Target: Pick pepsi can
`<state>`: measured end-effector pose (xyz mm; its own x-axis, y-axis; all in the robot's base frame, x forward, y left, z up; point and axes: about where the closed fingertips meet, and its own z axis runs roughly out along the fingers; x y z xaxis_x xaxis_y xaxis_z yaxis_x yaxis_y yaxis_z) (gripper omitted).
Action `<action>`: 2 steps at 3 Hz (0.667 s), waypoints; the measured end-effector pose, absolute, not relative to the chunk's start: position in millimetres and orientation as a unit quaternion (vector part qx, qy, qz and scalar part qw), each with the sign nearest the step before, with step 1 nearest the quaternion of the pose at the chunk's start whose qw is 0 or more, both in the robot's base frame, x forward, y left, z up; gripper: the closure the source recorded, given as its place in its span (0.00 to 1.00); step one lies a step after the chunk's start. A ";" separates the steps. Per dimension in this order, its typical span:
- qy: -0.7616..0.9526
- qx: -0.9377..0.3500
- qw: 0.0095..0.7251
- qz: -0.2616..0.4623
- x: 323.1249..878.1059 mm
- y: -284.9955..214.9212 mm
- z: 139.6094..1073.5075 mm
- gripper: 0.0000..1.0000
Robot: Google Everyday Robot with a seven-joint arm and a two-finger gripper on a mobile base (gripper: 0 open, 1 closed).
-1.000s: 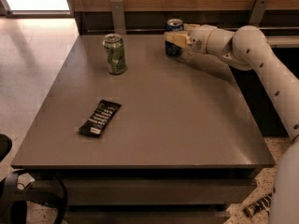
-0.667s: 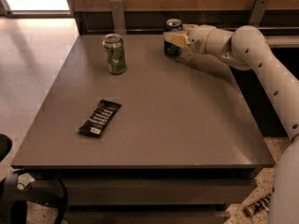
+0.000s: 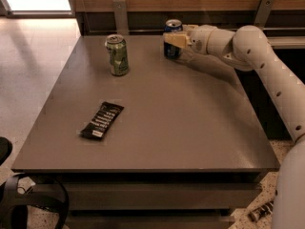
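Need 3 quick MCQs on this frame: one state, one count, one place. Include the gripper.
1. The green can is:
A lying on its side
B standing upright
C crushed flat

2. Drink cans in view:
A one
B two
C four

3. The gripper is:
A at the green can
B at the pepsi can, near the far edge of the table
C out of view

Answers:
1 B, its top faces up and its base sits on the table.
2 B, one green and one dark blue, no others.
3 B, the arm reaches in from the right and the gripper sits against the blue can's side, well apart from the green can.
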<state>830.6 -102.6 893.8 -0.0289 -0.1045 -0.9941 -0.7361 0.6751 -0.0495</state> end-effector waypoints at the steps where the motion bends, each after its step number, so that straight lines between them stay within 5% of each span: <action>1: 0.664 -0.324 0.632 0.233 822.4 -98.9 929.8 1.00; 2: 0.658 -0.335 0.644 0.199 808.9 -96.2 972.3 1.00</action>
